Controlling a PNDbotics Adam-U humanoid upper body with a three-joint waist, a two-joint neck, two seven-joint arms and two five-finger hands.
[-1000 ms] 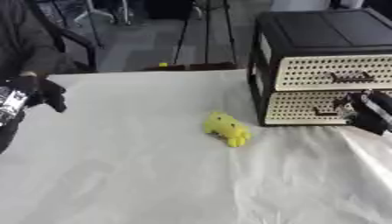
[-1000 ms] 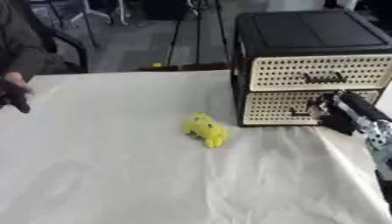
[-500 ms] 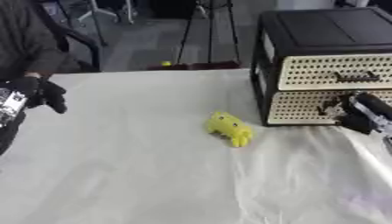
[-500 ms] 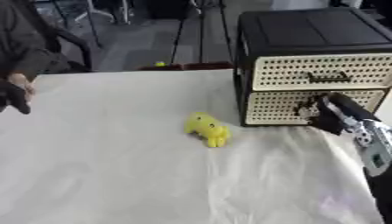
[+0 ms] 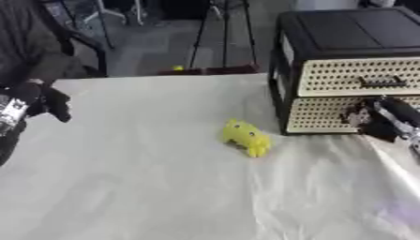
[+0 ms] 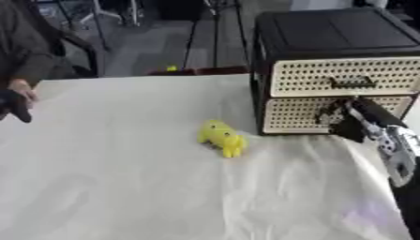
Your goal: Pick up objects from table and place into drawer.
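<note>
A black two-drawer cabinet [image 6: 336, 70] with cream perforated drawer fronts is seen at the far right of the counter [image 5: 147, 187], which is covered in pale cloth or paper. Both drawers appear closed. No writing, label or brand mark can be read on the cabinet or anywhere else.

A small yellow soft toy [image 5: 246, 137] lies on the counter, just left of the cabinet's lower front corner and apart from it. It is touched by neither hand.

The right hand [image 6: 348, 121] is held at the lower drawer [image 6: 324, 115], by its dark handle. Its fingers are curled at the handle; whether the handle is actually gripped cannot be told.

The left hand [image 5: 42, 98] is seen at the left edge, well apart from the toy. Its fingers are curled and nothing is held.
</note>
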